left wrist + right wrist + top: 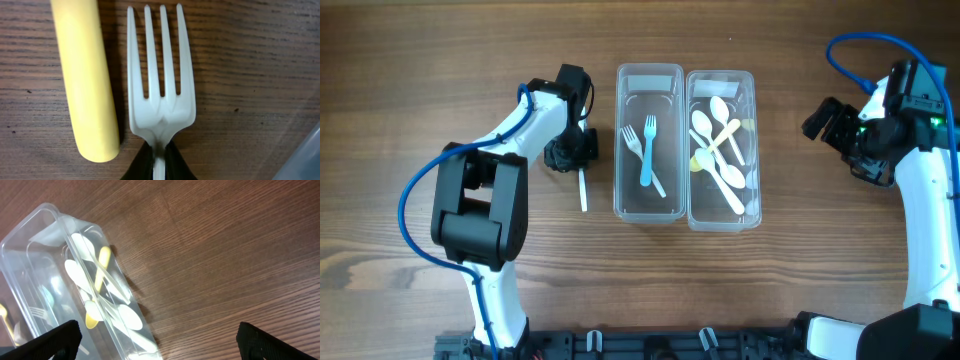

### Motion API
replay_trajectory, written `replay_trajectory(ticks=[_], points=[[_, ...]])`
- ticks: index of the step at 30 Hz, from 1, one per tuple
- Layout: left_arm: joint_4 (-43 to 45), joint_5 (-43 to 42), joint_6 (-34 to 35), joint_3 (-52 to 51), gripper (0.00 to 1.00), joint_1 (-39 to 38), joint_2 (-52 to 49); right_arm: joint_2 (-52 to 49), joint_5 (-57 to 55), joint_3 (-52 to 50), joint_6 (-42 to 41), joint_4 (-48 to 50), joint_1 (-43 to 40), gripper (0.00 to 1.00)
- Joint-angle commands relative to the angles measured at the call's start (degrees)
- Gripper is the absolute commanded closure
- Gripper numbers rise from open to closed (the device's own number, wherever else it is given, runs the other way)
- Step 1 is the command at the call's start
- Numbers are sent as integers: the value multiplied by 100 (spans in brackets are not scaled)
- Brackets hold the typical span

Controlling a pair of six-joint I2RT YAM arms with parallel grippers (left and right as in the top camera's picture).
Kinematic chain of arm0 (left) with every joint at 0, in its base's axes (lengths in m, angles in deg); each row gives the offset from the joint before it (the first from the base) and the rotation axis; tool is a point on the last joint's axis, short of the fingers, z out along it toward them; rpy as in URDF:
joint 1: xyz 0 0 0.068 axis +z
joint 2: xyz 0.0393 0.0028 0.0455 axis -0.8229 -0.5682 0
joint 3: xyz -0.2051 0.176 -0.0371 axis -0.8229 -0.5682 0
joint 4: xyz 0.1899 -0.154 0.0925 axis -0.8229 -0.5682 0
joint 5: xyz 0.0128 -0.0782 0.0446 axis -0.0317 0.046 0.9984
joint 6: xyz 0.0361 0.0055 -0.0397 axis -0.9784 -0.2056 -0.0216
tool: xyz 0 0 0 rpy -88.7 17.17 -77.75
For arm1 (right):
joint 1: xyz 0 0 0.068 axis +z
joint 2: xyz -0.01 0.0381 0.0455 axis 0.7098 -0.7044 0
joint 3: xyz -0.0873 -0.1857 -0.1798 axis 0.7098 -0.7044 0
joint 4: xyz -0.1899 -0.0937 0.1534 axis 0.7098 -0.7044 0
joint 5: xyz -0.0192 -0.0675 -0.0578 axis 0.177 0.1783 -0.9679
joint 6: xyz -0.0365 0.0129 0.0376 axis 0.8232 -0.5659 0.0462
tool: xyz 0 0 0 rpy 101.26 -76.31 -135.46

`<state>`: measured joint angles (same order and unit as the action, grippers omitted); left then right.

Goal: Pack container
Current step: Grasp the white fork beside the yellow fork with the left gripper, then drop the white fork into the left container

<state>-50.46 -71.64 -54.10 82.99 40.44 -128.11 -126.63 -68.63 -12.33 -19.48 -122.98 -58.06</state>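
Note:
Two clear containers stand side by side. The left container [649, 80] holds a white fork and a blue fork [648, 150]. The right container [722, 82] holds several white and yellow spoons [720, 150]. My left gripper [570, 152] is down at the table left of the containers and is shut on the neck of a white fork [160, 80]. The fork's handle [583, 190] sticks out toward the front. A yellow handle [90, 80] lies on the wood just left of the fork. My right gripper [830, 120] is open and empty, above the table right of the containers.
The right wrist view shows the spoon container [55, 235] at the left, between my open fingers [160, 345] and bare wood. A corner of the left container [307, 160] shows at the lower right of the left wrist view.

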Motion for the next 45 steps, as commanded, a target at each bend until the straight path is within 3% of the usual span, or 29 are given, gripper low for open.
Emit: replay_trajectory(ticks=[1,6,12,20,21,23,26,32,34,40,45], points=[[-33,-160,9,-203,96,-28,-92,-85,72,-17,-66,-4,2,0],[-457,-151,2,205,96,-20,195,-85,72,-17,-66,-4,2,0],[-1209,-157,-39,1552,96,-42,931,-85,72,-15,-68,-2,2,0],[-767,-437,-35,1912,96,-678,1652,-85,72,-15,-66,15,2,0],[-704,-455,-33,1910,95,-859,1593,-85,72,-15,-66,17,2,0],[-560,-426,-37,1873,81,-1156,1467,-85,72,-17,-66,17,2,0],[-380,-162,-35,1810,73,-1499,1163,-85,72,-15,-66,15,2,0],[-282,-90,-35,1810,70,-1657,675,-85,72,-17,-66,13,2,0],[-310,-76,-35,1853,69,-1569,732,-85,72,-15,-63,13,2,0],[-601,446,-37,1915,48,-835,1147,-85,72,-17,-61,15,2,0],[-693,815,-365,1843,44,-9,1043,-85,72,-17,-70,20,2,0]])
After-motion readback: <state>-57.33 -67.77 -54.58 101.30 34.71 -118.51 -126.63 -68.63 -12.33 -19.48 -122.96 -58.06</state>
